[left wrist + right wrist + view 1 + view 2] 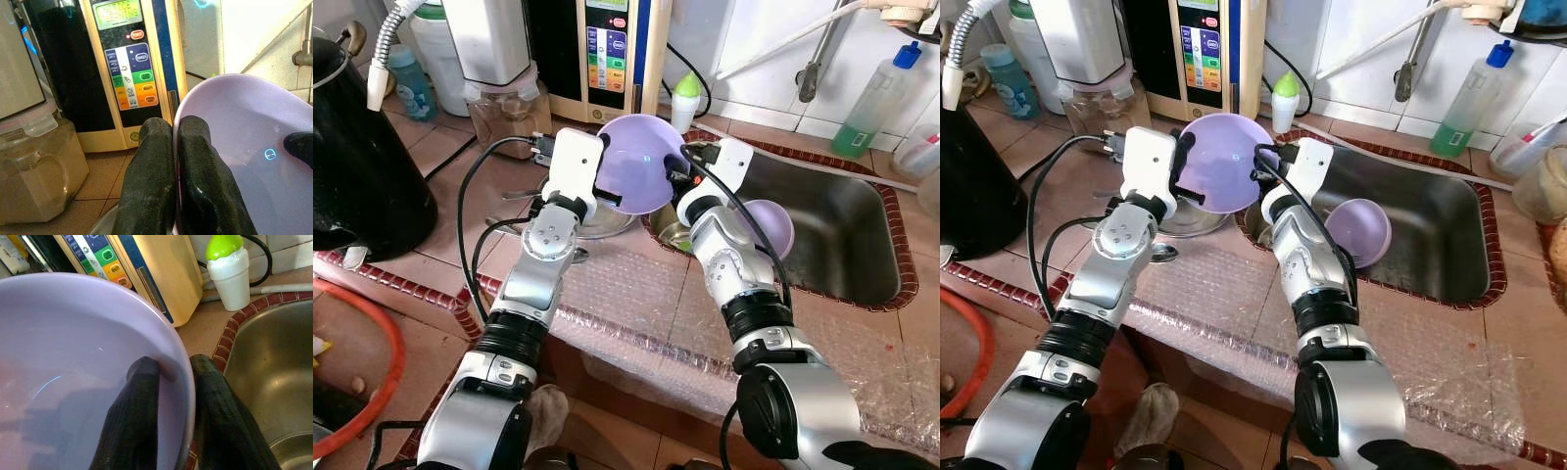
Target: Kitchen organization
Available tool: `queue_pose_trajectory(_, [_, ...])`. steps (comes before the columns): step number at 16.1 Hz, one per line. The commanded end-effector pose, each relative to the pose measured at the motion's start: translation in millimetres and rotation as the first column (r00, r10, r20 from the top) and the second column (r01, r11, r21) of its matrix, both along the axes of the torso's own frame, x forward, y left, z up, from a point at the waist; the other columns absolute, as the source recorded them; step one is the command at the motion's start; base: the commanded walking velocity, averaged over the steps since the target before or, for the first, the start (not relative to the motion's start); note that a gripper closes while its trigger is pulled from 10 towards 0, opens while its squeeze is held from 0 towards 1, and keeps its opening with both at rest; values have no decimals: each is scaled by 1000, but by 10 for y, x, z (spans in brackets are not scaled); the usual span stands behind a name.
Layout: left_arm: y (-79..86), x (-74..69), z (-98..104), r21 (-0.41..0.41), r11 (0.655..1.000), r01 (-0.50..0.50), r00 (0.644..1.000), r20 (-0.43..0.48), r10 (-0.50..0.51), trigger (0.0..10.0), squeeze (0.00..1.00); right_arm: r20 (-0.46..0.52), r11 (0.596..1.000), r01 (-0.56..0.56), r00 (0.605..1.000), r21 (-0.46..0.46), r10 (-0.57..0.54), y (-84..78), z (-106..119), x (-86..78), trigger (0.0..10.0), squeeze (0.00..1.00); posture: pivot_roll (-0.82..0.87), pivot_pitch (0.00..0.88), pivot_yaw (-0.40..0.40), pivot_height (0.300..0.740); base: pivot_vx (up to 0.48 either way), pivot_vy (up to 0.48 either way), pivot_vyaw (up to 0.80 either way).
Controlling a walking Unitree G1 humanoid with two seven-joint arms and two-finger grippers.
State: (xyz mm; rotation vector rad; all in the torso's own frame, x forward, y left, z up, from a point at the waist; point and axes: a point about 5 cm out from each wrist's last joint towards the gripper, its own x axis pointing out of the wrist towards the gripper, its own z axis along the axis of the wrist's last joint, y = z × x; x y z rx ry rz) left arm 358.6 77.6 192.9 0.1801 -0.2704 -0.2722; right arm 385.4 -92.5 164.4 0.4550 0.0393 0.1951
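A lilac plastic bowl (641, 162) hangs tilted in the air above the counter beside the sink (847, 235), held from one side. My left gripper (605, 168) is shut on its left rim, one finger inside and one outside (195, 161). My right gripper (683, 164) is open around the opposite rim (186, 377). A second lilac bowl (771, 227) lies in the sink behind my right forearm. Under the held bowl sits a steel dish (597, 223) on the counter.
A water ioniser (612, 54) and a lidded jar (509, 113) stand at the back. A large black pot (357, 162) is at left, a small green-capped bottle (685, 98) behind the bowl, a green soap bottle (871, 103) at right. Bubble wrap (636, 294) covers the front counter.
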Motion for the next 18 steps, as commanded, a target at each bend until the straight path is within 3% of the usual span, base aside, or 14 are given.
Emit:
queue_pose_trajectory(1, [-49, -30, 181, -17, 1000, 27, 996, 84, -25, 1176, 0, -77, 993, 116, 991, 34, -113, -219, -73, 30, 0, 0, 20, 0, -1, 740, 0, 0, 0])
queue_pose_trajectory(4, [-45, -23, 147, -9, 1000, 29, 998, 64, -28, 2392, 0, -64, 991, 130, 990, 44, -127, -242, -38, 48, 0, 0, 21, 0, -1, 740, 0, 0, 0])
queue_pose_trajectory(5, [-44, -25, 136, -8, 999, 32, 998, 59, -32, 3765, 0, -62, 990, 132, 990, 45, -129, -248, -34, 50, 0, 0, 23, 0, -3, 740, 0, 0, 0])
queue_pose_trajectory(6, [-40, -27, 118, -9, 999, 38, 998, 49, -37, 7608, 0, -61, 990, 133, 990, 47, -130, -253, -30, 51, 0, 0, 23, 0, -3, 740, 0, 0, 0])
queue_pose_trajectory(7, [-37, -28, 96, -13, 999, 50, 998, 33, -49, 10000, 0, -60, 990, 136, 989, 48, -133, -265, -27, 53, 0, 0, 24, 0, -3, 740, 0, 0, 0])
queue_pose_trajectory(8, [-36, -29, 87, -20, 997, 71, 997, 23, -71, 10000, 1000, -60, 989, 141, 989, 47, -139, -281, -28, 56, 0, 0, 25, 0, -2, 740, 0, 0, 0])
queue_pose_trajectory(12, [33, 7, 107, -26, 998, 65, 998, 9, -65, 10000, 1000, -49, 983, 175, 984, 45, -173, -329, -16, 59, 0, 0, 26, 0, -1, 740, 0, 0, 0])
queue_pose_trajectory(14, [98, 30, 114, -36, 998, 45, 999, -2, -45, 10000, 1000, -7, 966, 259, 966, 24, -259, -463, 45, 66, 0, 0, 28, 0, 2, 740, 0, 0, 0])
queue_pose_trajectory(17, [204, 7, 61, -26, 999, 39, 999, -23, -40, 10000, 1000, 71, 893, 409, 913, -187, -403, -778, 83, 66, 0, 0, 31, 0, 2, 740, 0, 0, 0])
queue_pose_trajectory(18, [261, -12, 10, -14, 999, 33, 999, -39, -34, 10000, 1000, 87, 838, 438, 896, -325, -435, -893, 36, 56, 0, 0, 31, 0, 2, 740, 0, 0, 0])
